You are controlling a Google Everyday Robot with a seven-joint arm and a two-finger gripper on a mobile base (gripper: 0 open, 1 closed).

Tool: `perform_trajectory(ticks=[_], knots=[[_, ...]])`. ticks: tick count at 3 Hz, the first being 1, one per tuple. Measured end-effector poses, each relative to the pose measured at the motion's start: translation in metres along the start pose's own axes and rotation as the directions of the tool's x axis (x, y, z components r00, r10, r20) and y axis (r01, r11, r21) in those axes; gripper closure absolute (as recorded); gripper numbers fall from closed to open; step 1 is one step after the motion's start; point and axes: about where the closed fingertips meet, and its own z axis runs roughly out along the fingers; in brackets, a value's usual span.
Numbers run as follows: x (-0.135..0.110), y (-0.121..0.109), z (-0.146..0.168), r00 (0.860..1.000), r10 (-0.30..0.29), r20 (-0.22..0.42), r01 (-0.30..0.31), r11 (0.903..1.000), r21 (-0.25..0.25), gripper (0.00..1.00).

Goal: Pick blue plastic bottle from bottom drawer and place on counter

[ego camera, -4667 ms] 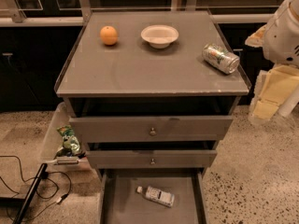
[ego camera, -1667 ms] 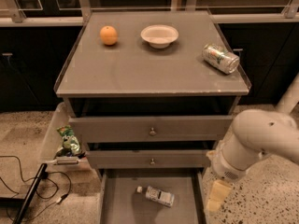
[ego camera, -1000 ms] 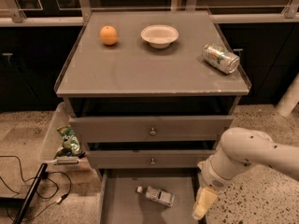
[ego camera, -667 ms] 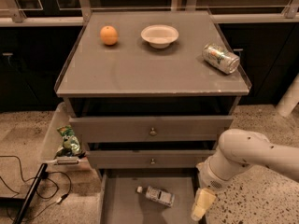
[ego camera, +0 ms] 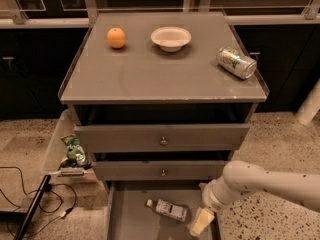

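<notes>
The gray cabinet stood in the middle, and its bottom drawer (ego camera: 127, 219) was pulled out toward the near side. The blue plastic bottle (ego camera: 170, 210) lay on its side on the flat drawer floor. Its white cap pointed left and a bit far. The bottle was close to the middle of the drawer.

The gripper (ego camera: 201, 222) was low down at the near right part of the drawer, just to the right of the bottle. It was a pale cream color. The gripper was open. It was not touching the bottle. The bottle was lying down, not lifted. The white arm (ego camera: 260, 181) came in from the right side and bent down to the drawer.

Above the bottom drawer were two more drawers, the top drawer (ego camera: 161, 136) and the middle drawer (ego camera: 162, 170), each with a small knob.

On the counter (ego camera: 150, 79) sat an orange (ego camera: 116, 37) at the far left. A white bowl (ego camera: 171, 38) sat at the far middle. A dented can (ego camera: 236, 62) lay on its side near the right edge.

On the floor to the left of the cabinet was a clear bin (ego camera: 52, 149) with a green bag (ego camera: 74, 151) in it. Black wires (ego camera: 30, 204) lay on the floor near it.
</notes>
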Motion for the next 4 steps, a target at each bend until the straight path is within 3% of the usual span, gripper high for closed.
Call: perform_trajectory(ticks=[1, 3, 4], knots=[[0.006, -0.019, 0.055, 0.995, -0.004, 0.099, 0.002, 0.9996, 0.029, 0.00], [0.006, -0.019, 0.055, 0.995, -0.004, 0.099, 0.001, 0.9996, 0.029, 0.00], [0.013, -0.028, 0.092, 0.993, 0.029, 0.115, -0.032, 0.9992, 0.024, 0.00]])
